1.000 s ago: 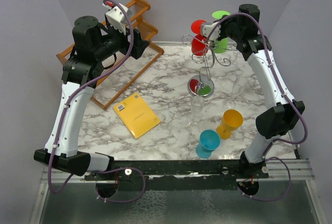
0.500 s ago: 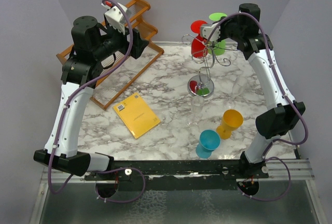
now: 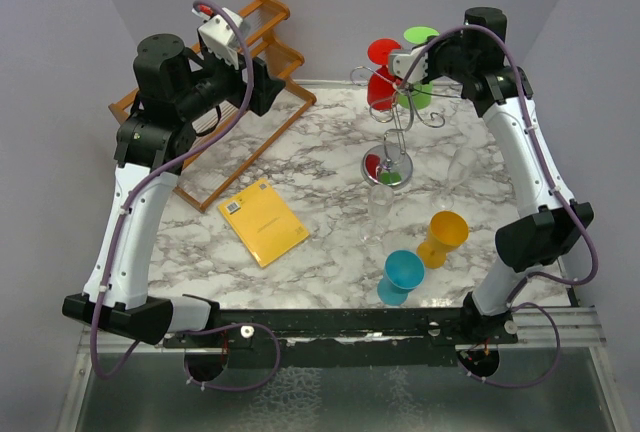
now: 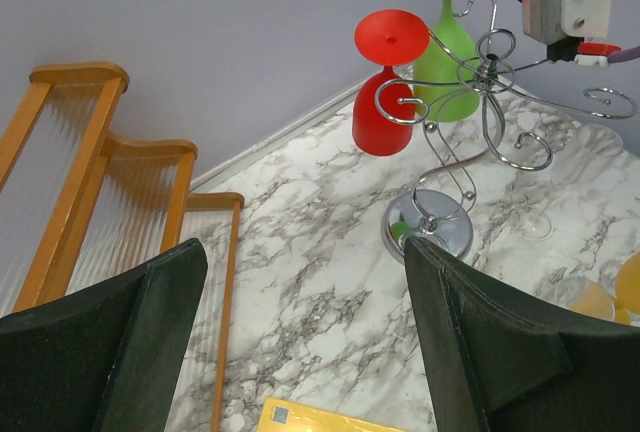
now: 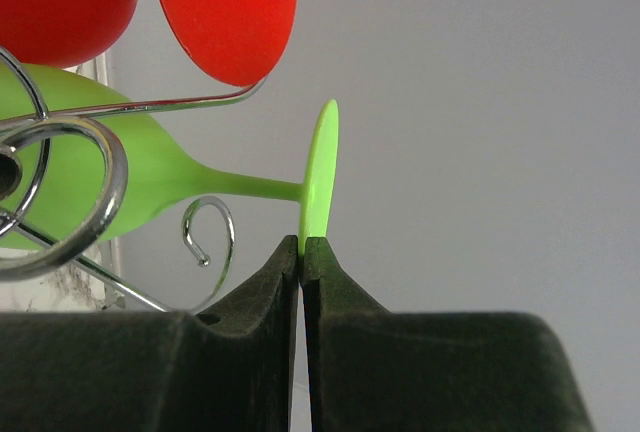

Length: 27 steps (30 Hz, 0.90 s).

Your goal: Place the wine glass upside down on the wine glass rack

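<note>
The green wine glass (image 3: 423, 95) is upside down beside the top of the wine glass rack (image 3: 403, 130), its flat foot (image 5: 320, 172) uppermost. My right gripper (image 5: 302, 247) is shut on the rim of that foot. The green stem (image 5: 240, 188) passes close to a curled wire arm (image 5: 205, 232); I cannot tell whether it rests on the wire. A red glass (image 3: 383, 87) hangs upside down on the rack next to it. My left gripper (image 4: 305, 252) is open and holds nothing, high over the table's left side, facing the rack (image 4: 440, 227).
A slatted wooden rack (image 3: 230, 102) stands at the back left. A yellow booklet (image 3: 263, 222) lies mid-table. In front of the wire rack stand a clear glass (image 3: 381, 207), an orange cup (image 3: 443, 235) and a blue cup (image 3: 400, 274). Another clear glass (image 3: 465, 164) is at the right.
The right arm has shifted slightly, and the green glass has moved a little lower and closer to the rack's pole. The left arm has barely moved.
</note>
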### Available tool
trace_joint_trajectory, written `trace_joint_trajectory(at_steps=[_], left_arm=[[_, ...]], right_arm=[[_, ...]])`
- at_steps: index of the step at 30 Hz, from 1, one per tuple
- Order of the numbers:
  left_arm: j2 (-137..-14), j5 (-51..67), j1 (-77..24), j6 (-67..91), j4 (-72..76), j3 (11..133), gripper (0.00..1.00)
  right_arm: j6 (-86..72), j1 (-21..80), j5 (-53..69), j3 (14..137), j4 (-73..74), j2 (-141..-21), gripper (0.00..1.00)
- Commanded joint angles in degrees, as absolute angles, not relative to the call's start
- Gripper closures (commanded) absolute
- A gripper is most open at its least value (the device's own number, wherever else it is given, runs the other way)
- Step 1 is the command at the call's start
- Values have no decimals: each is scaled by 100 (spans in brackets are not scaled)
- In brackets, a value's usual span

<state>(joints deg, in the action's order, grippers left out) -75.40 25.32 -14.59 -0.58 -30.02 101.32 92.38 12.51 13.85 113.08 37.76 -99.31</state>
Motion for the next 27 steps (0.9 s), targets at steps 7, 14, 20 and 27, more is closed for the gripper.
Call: trace_joint_trajectory(at_steps=[7,14,20,27], left_arm=[[-7308,2707,-1413,-60,-2803,10013,17],[-7245,2711,-1415,-52,-2794,9967,17],[-7208,2729,-1411,-54,-2786,9936,17],[-7207,2744,-1415,-53,-2786,9936,17]], right_arm=[[9054,1248,1467,11035,3860,-9427,95],[9012,1248,1319,10878,3868,-9269,95],[8874,1248,1100,10686,3824,-9143,96],[8702,1248,918,10635,3783,-9051,95]])
